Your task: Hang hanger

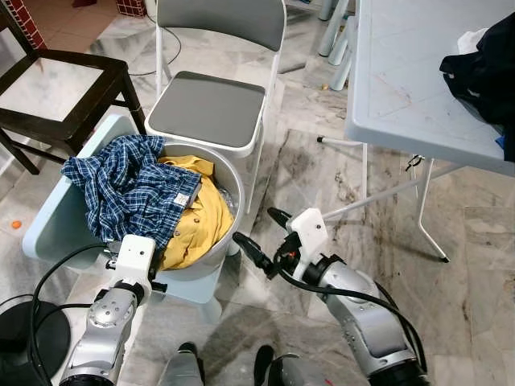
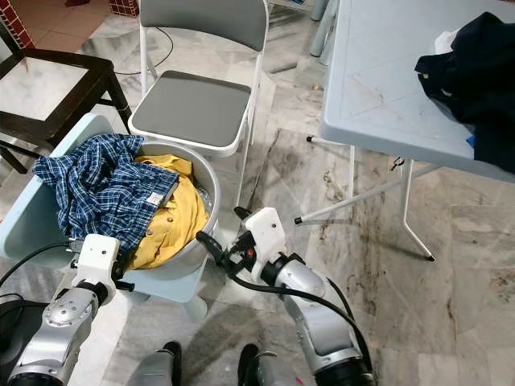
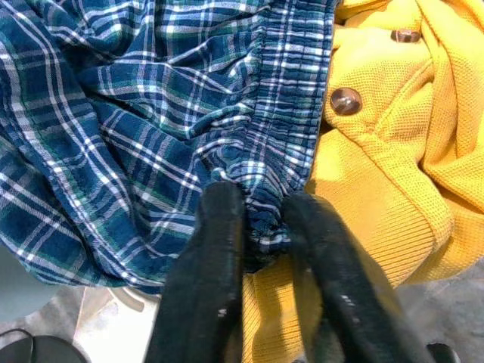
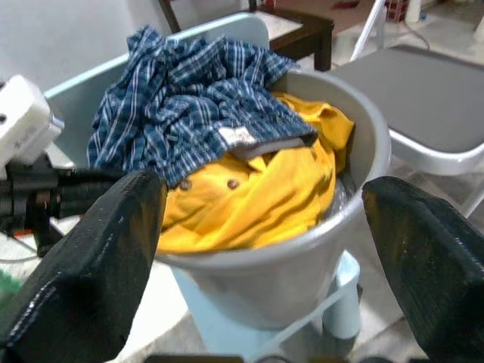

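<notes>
Closest to my lens, two black fingers (image 3: pixel 215 257) of my left pincer (image 3: pixel 261 227) are pinched on the gathered waistband of one pair of blue plaid shorts (image 1: pixel 129 185). Those shorts lie draped over one yellow garment (image 1: pixel 197 221), both heaped in a single grey tub (image 1: pixel 233 189) that sits on a pale blue stool (image 1: pixel 60 217).

My right pincer (image 1: pixel 257 233) hovers just beside the tub's rim, its fingers spread wide apart with nothing between them.

From my head I count two chairs behind the tub: one grey folding chair (image 1: pixel 211 108) and one dark wooden chair (image 1: pixel 56 88). One pale folding surface (image 1: pixel 410 88) stands to my right, with a dark bundle of clothing (image 1: pixel 483 72) on it. I cannot pick out a hanger anywhere.

My left wrist view gives the two brown buttons (image 3: pixel 345 100) on the yellow garment up close. My right wrist view looks across the tub and also catches my left pincer's white housing (image 4: pixel 23 121) on the far side.
</notes>
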`<state>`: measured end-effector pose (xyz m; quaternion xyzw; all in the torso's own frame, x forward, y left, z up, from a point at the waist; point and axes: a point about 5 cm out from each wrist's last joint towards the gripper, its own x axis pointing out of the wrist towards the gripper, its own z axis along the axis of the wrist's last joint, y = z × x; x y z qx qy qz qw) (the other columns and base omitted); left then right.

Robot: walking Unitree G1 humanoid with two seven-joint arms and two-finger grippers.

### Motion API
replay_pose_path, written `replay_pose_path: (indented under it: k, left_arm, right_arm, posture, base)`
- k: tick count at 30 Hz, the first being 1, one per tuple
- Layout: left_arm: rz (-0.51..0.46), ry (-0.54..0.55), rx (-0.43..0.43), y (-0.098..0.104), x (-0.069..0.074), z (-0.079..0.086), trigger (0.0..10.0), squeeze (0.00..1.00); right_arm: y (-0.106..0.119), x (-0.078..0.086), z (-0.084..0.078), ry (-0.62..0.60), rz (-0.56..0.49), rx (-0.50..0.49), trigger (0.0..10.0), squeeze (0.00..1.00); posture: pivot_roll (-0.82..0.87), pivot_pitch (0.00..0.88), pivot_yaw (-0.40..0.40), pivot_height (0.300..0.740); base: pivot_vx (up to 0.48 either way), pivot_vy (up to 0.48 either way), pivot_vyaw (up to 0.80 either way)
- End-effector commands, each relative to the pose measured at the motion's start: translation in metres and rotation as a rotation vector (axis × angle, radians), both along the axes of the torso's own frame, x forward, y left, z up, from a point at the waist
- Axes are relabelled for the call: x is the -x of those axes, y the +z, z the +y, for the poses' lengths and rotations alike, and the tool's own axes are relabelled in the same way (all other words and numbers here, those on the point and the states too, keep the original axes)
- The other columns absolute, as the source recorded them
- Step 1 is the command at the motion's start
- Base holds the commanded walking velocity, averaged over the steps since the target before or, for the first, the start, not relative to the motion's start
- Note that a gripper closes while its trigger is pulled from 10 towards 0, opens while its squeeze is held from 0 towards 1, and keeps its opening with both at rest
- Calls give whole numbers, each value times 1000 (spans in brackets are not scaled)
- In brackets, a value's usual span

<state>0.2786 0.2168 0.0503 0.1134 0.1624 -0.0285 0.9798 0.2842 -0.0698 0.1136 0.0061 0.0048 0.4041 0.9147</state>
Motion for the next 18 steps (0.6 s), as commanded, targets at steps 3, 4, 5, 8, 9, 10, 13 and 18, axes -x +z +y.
replay_pose_path:
  k: [3,4,5,8,9,10,13,18]
  left_arm:
    - [-16,11,9,0,2,3,0,0]
    - [-36,7,11,3,1,3,0,0]
    - [-48,4,13,5,0,2,0,0]
    - [-60,5,17,8,-1,2,0,0]
    - [-63,9,20,9,-2,3,0,0]
    - [-68,12,26,11,-3,3,0,0]
    - [-80,10,36,14,-4,3,0,0]
    - [-130,-26,74,28,-9,-3,0,0]
  right_arm:
    - [-3,4,-3,47,15,22,10000,0]
    - [-4,4,-3,45,14,23,10000,0]
    - [-4,4,-3,44,14,23,10000,0]
    - [-4,4,-3,41,14,23,10000,0]
    - [-4,5,-2,40,15,22,10000,0]
    - [-5,5,-1,39,17,22,10000,0]
    - [-7,7,0,42,21,23,10000,0]
    - [-7,8,-1,51,28,26,10000,0]
  posture:
    - [298,280,-100,740]
    - [298,279,-100,740]
    - [298,280,-100,740]
    - [299,280,-99,740]
    - [300,281,-98,740]
    - [300,282,-97,740]
    - [300,282,-96,740]
    - [295,286,-96,740]
  base:
    - [0,0,0]
    - [0,0,0]
    - [0,0,0]
    - [0,0,0]
    - [0,0,0]
    - [0,0,0]
    - [0,0,0]
    - [0,0,0]
